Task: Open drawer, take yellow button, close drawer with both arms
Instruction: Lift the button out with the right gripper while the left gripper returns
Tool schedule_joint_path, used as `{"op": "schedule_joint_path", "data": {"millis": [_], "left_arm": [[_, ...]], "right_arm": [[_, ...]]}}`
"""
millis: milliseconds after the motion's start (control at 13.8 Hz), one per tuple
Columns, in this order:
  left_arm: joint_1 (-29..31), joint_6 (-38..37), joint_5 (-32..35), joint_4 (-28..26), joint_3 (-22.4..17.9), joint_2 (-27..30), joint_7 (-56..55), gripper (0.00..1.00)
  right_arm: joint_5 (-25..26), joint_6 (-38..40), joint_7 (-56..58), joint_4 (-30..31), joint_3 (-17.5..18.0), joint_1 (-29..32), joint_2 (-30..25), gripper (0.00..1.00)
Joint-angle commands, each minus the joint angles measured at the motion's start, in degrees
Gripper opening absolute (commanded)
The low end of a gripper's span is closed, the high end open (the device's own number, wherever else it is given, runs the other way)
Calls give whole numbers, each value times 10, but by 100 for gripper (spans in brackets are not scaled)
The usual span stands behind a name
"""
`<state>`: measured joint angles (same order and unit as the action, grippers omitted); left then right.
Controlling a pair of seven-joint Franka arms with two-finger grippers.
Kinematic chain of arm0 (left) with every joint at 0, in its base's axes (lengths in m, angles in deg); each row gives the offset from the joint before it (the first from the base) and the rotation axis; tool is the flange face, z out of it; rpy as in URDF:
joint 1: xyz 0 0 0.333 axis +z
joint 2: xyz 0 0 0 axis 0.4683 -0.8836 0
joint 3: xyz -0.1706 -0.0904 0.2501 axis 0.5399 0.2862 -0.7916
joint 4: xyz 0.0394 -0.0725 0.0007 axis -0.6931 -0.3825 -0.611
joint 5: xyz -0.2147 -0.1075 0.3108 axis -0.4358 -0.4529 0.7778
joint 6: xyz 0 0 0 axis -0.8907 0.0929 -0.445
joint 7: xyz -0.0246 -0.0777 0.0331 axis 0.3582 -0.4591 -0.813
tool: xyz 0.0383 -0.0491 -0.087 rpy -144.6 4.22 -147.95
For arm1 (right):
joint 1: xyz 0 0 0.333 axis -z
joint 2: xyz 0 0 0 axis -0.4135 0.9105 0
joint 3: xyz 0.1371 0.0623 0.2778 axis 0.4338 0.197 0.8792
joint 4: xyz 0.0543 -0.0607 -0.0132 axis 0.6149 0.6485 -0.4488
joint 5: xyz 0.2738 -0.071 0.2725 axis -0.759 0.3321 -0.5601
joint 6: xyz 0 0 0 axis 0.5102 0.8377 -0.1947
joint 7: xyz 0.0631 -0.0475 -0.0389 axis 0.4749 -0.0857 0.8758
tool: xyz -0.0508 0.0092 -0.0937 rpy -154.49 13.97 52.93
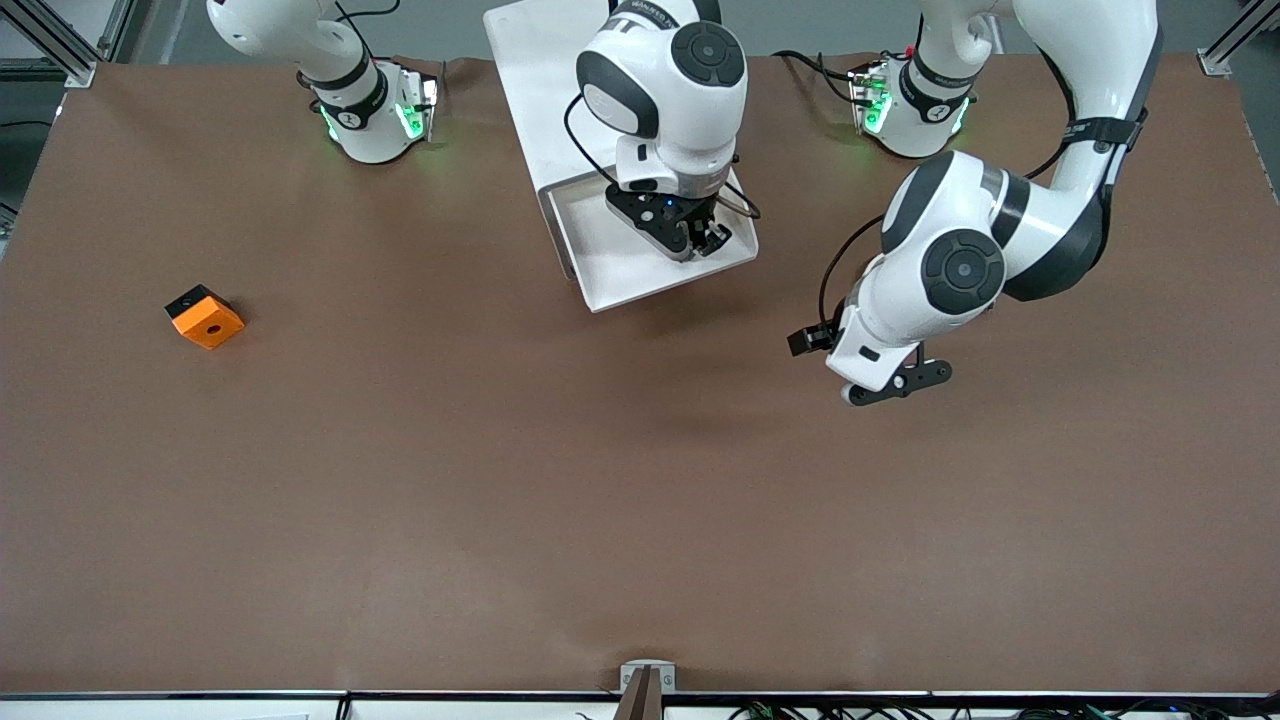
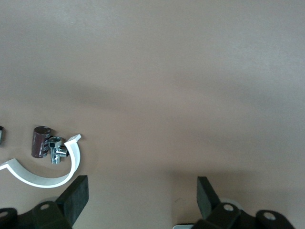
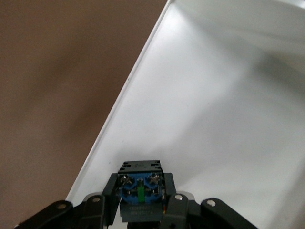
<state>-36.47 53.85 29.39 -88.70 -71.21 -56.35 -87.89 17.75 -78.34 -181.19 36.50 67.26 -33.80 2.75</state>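
Note:
The white drawer (image 1: 640, 275) stands pulled open from its white cabinet (image 1: 540, 90) at the middle of the table's robot edge. My right gripper (image 1: 700, 240) hangs over the open drawer and is shut on the button. In the right wrist view the button (image 3: 139, 183) shows its blue base and black body between the fingers (image 3: 178, 205), above the drawer's white floor (image 3: 214, 119). Its cap is hidden. My left gripper (image 1: 895, 385) is open and empty over bare table toward the left arm's end; it also shows in the left wrist view (image 2: 141, 198).
An orange square block (image 1: 205, 317) with a black hole lies toward the right arm's end of the table. Below my left gripper lie a white curved strip (image 2: 43, 179), a dark cylinder (image 2: 40, 141) and a small metal part (image 2: 56, 150).

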Motion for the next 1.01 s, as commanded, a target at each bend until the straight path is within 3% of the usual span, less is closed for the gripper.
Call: {"op": "schedule_joint_path", "data": {"millis": [0,434,579,940], "left_arm": [[5,21,9,-33,10,26,4,100],[4,23,-9,-44,23,25,-15,100],[1,23,-21,-43,23,23,-36,100],[-9,43,-45,-41,58,-2,-99,100]], "right_arm": [[8,4,-2,-23,-5,-6,10,0],[-7,44,17,-77,-1,25,3,0],[-14,86,95,-91,-2,54,-10,0],[-27,171,370,-80,-4,198,-77,0]]}}
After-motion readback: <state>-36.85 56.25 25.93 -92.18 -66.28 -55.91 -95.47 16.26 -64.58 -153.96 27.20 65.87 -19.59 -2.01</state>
